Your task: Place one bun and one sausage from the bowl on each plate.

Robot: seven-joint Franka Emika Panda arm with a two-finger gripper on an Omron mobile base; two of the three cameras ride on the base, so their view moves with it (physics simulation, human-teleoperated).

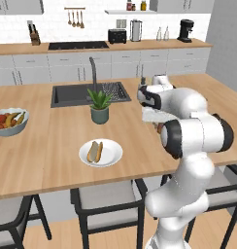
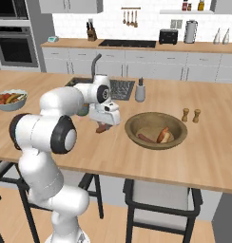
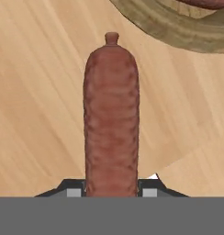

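While the gripper (image 3: 112, 193) stands closed on a sausage (image 3: 111, 114) above the counter (image 3: 36, 92) just beside the bowl (image 3: 178, 27), seemingly by one end, it could swing loose and drop short of the plate (image 1: 100, 153).

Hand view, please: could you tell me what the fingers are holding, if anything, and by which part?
The gripper is shut on a sausage, held at one end between the fingers; the rest sticks out over the wooden counter, toward the bowl.
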